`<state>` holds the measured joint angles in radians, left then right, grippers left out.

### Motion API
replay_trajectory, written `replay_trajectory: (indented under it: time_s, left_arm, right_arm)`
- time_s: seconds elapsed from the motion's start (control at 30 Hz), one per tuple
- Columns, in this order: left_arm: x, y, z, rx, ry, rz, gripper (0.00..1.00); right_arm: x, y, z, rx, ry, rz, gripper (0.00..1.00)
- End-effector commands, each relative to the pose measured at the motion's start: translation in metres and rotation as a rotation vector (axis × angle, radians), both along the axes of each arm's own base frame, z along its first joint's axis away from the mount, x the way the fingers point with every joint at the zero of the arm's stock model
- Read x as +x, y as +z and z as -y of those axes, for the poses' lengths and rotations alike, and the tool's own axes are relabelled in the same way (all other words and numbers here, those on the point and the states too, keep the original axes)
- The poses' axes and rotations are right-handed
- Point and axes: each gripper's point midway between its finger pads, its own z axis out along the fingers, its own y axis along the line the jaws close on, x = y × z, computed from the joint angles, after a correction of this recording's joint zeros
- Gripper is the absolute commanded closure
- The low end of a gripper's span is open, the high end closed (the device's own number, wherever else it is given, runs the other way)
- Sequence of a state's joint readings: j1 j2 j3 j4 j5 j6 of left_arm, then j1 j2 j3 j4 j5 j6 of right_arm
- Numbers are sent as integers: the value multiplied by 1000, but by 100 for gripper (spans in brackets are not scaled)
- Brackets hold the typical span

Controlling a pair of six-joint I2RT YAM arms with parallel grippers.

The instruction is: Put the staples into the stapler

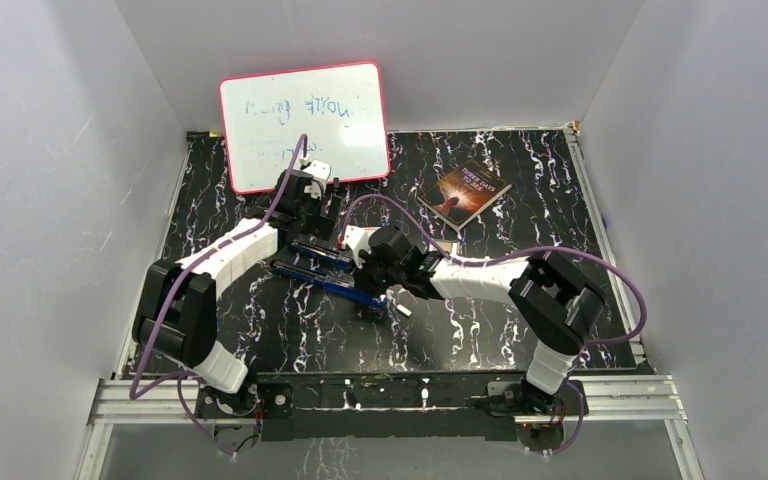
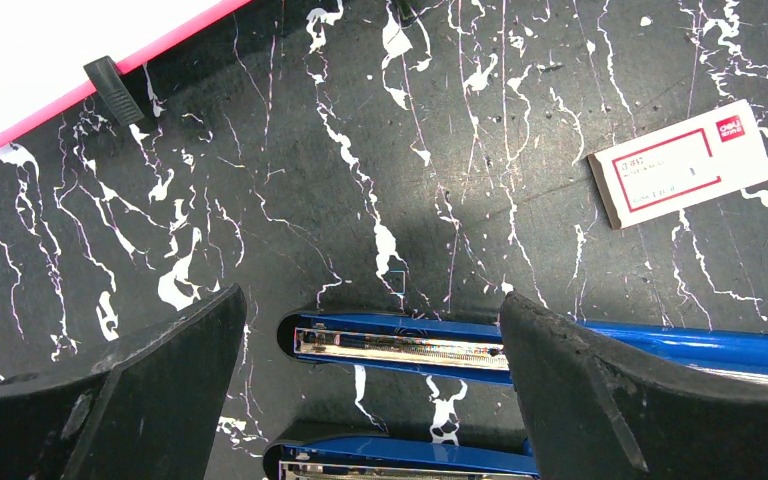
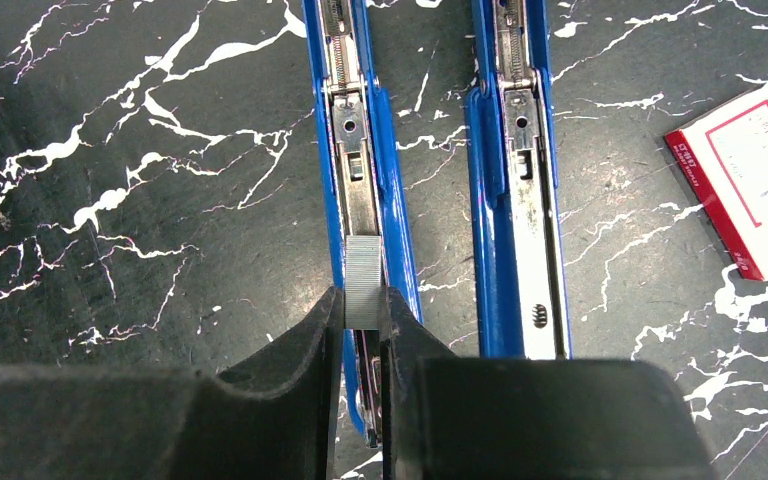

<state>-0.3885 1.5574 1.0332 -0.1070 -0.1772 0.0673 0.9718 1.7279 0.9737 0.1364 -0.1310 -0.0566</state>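
Two blue staplers lie opened flat on the black marbled table, side by side. In the right wrist view my right gripper (image 3: 363, 305) is shut on a short silvery strip of staples (image 3: 364, 275), held right over the metal channel of the left stapler (image 3: 358, 130). The strip's far end sticks out past the fingertips. In the left wrist view my left gripper (image 2: 370, 305) stands wide open above the rounded ends of both staplers, touching nothing. From above, both grippers (image 1: 312, 205) (image 1: 385, 265) meet over the staplers (image 1: 325, 272).
A small white box with a red label (image 3: 750, 180) (image 2: 680, 165) lies beside the staplers. A pink-framed whiteboard (image 1: 305, 125) leans at the back left, and a book (image 1: 465, 192) lies at the back right. White walls enclose the table.
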Motion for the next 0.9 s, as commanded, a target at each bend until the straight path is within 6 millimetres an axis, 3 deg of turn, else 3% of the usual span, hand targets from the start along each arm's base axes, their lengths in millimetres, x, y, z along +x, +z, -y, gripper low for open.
replay_trajectory:
  time_s: [0.0,0.87]
  left_arm:
    - [1,10,-1,10,1,23,2]
    - [1,10,-1,13,0,22,2]
  right_arm:
    - [8,7,-4,-14,-8,36,100]
    - [6,11,3,-75,25,69,100]
